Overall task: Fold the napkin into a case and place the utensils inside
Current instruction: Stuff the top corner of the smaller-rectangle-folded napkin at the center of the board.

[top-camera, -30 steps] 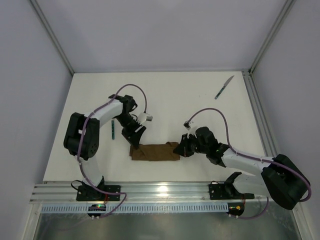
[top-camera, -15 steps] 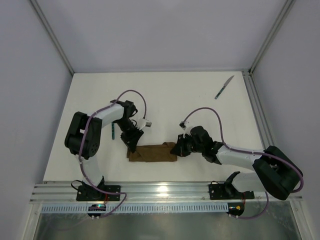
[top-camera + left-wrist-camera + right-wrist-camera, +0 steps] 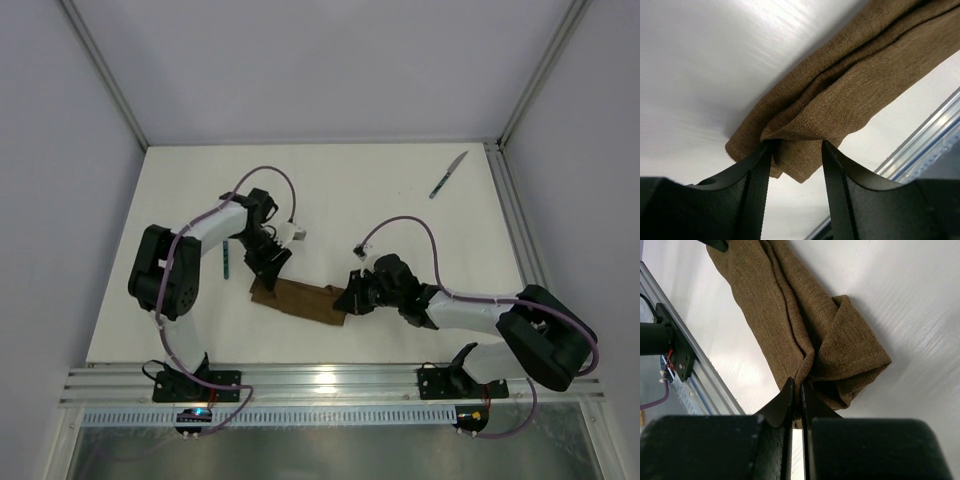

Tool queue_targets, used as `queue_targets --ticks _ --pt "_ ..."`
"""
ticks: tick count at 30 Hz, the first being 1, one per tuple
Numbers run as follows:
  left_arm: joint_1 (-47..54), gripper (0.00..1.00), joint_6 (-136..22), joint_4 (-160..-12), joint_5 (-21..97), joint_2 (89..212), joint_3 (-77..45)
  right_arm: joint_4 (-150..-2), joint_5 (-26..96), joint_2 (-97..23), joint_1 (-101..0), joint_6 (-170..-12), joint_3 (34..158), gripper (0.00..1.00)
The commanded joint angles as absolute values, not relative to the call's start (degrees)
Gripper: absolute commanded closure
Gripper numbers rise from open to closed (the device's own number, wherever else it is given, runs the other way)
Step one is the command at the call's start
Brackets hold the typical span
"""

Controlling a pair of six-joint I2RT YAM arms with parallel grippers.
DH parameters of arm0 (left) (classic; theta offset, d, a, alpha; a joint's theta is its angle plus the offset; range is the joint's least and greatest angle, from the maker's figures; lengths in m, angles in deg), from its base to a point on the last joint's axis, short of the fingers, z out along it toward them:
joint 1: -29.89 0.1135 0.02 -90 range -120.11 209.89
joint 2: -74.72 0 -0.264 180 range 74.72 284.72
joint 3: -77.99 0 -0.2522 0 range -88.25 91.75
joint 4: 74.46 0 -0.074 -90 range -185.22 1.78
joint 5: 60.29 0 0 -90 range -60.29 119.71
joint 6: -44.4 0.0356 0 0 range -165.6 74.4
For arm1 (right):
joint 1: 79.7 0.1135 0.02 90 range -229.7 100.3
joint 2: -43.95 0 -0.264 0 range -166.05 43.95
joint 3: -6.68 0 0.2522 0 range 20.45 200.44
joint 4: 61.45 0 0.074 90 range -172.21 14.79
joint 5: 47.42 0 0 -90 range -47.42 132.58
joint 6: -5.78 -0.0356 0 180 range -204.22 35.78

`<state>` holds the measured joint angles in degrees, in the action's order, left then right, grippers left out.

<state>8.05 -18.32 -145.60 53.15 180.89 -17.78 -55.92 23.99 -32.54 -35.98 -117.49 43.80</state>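
The dark brown napkin [image 3: 300, 298] lies as a narrow folded strip near the table's front, tilted with its left end farther back. My left gripper [image 3: 266, 280] is opening around that left end; in the left wrist view the bunched cloth [image 3: 850, 90] fills the gap between the tips of the gripper [image 3: 796, 145]. My right gripper [image 3: 345, 300] is shut on the strip's right end, and the right wrist view shows a fold of the napkin [image 3: 785, 315] pinched between the closed tips [image 3: 796, 385]. The knife [image 3: 449, 174] lies at the far right. The teal-handled fork [image 3: 227, 259] lies beside the left arm.
An aluminium rail [image 3: 320, 385] runs along the table's near edge, just in front of the napkin. Metal frame posts and grey walls close the table [image 3: 350, 190] on the left, right and back.
The left gripper has moved slightly back, taking the napkin's left end with it, so the strip now lies slanted. The right gripper has shifted a little left, still pinching its end.
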Motion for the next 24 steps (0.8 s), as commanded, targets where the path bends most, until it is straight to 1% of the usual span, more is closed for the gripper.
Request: queue_targets --ticks 1,5,9,11,12,15,16,21,22,24 --pt "7.92 0.53 -14.67 -145.69 54.66 175.89 -12.06 -52.45 25.96 -33.83 -35.32 -119.02 46.11 0.96" --pt "7.92 0.45 -8.79 -154.02 62.39 171.06 -7.84 -49.65 25.09 -34.54 -35.32 -119.55 45.15 0.96" --pt "7.31 0.42 -0.90 -154.84 70.82 168.07 -8.01 -47.53 24.04 -35.68 -35.32 -118.76 44.61 0.96" --pt "5.65 0.41 -0.86 -151.26 72.42 168.32 -11.07 -44.81 23.68 -36.12 -35.32 -118.67 44.09 0.96" --pt "2.85 0.41 -0.95 -147.23 72.86 168.76 -12.04 -43.67 23.33 -36.12 -35.41 -118.41 43.30 0.96" --pt "-1.29 0.40 -1.66 -140.71 78.47 171.13 -16.87 -42.34 23.42 -36.21 -35.41 -117.27 43.12 0.96" --pt "-1.92 0.38 -3.31 -136.16 80.05 172.01 -18.02 -42.25 23.50 -36.30 -35.32 -116.83 42.95 0.96" --pt "-5.26 0.35 -10.07 -123.84 76.91 172.28 -23.99 -38.83 22.63 -36.12 -35.32 -116.47 41.11 0.96" --pt "-5.26 0.35 -12.62 -118.07 77.08 172.11 -25.05 -37.26 21.93 -35.95 -35.32 -116.47 40.75 0.96" --pt "-5.35 0.34 -16.67 -115.30 76.47 172.01 -26.02 -36.72 21.49 -36.12 -35.41 -116.38 40.22 0.96"
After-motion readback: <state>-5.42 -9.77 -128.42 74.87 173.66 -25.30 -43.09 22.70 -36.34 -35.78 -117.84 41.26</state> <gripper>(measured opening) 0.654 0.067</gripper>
